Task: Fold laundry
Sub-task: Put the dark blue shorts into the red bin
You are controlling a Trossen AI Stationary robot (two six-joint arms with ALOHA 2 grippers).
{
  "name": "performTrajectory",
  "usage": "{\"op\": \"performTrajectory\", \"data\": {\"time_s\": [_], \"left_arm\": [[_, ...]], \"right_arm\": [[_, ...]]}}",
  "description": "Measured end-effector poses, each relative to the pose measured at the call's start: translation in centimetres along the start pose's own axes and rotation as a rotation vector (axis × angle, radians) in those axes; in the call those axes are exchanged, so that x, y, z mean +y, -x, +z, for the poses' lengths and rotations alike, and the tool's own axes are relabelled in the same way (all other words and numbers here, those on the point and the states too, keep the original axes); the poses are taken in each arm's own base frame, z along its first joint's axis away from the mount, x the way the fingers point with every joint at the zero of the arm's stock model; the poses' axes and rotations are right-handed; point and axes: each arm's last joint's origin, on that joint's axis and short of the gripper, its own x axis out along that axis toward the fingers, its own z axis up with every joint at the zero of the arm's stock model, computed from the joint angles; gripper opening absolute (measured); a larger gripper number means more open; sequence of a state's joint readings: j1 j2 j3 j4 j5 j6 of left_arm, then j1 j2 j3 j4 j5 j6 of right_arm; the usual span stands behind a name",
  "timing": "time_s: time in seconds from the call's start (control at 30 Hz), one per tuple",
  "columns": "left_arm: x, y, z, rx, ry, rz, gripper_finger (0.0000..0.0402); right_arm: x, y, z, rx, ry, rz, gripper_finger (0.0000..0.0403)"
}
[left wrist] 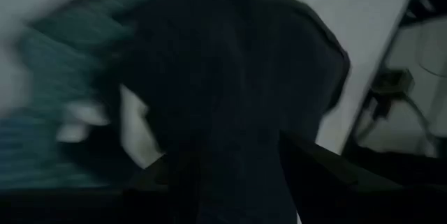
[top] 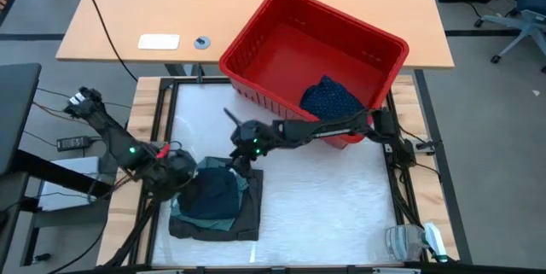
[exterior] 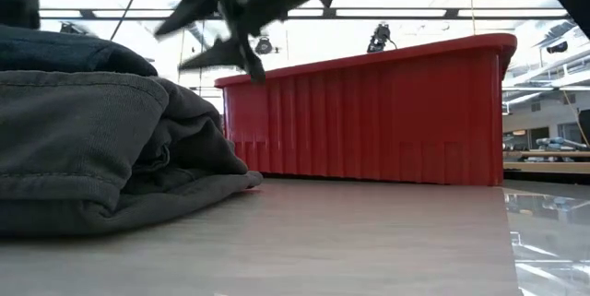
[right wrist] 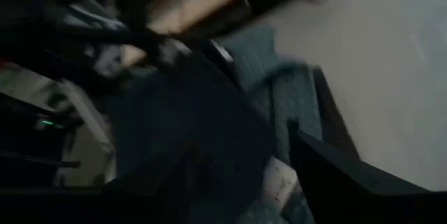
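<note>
The laundry pile [top: 213, 204] lies folded at the near left of the white table: a charcoal grey piece [exterior: 83, 148] at the bottom, a teal shirt [top: 223, 221] on it, a dark piece [top: 213, 190] on top. A navy dotted piece [top: 331, 99] lies in the red basket [top: 281, 26]. My left gripper [top: 177, 167] stands open over the pile's far left corner, the dark cloth [left wrist: 230, 77] beyond its fingers. My right gripper [exterior: 214, 27] is open above the pile's far right corner [top: 243, 161], clear of the cloth.
The red basket [exterior: 369, 112] stands at the table's far right, reaching over the table's edge. A wooden desk [top: 171, 1] lies beyond. A clear plastic object [top: 409, 241] sits at the near right corner. White table surface [top: 333, 206] is bare right of the pile.
</note>
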State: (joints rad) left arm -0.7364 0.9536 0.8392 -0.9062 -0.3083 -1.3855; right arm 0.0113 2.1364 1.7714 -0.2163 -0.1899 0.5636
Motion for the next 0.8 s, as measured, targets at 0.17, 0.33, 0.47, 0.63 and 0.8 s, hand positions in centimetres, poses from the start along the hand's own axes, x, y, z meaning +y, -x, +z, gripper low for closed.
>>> {"op": "performTrajectory", "data": {"time_s": [0.17,0.33,0.47,0.63,0.8], "left_arm": [[1.0,-3.2,-2.0,0.085,-0.005,-0.039,0.0188],[2.5,-4.5,-2.8,0.099,0.041,0.029,0.0188],[2.8,-4.8,-3.0,0.101,0.055,0.047,0.0188],[2.9,-4.9,-3.0,0.104,0.016,0.065,0.0188],[2.9,-4.6,-3.0,0.135,0.014,0.059,0.0188]], "right_arm": [[-0.5,-2.6,-1.9,0.039,0.001,-0.009,0.0234],[-1.6,-5.8,-4.4,0.112,0.010,0.047,0.0234],[-2.0,-6.1,-4.9,0.145,-0.120,0.013,0.0234],[-1.4,-5.1,-4.2,0.133,-0.213,0.007,0.0234],[0.1,-3.1,-2.3,0.072,-0.185,0.072,0.0234]]}}
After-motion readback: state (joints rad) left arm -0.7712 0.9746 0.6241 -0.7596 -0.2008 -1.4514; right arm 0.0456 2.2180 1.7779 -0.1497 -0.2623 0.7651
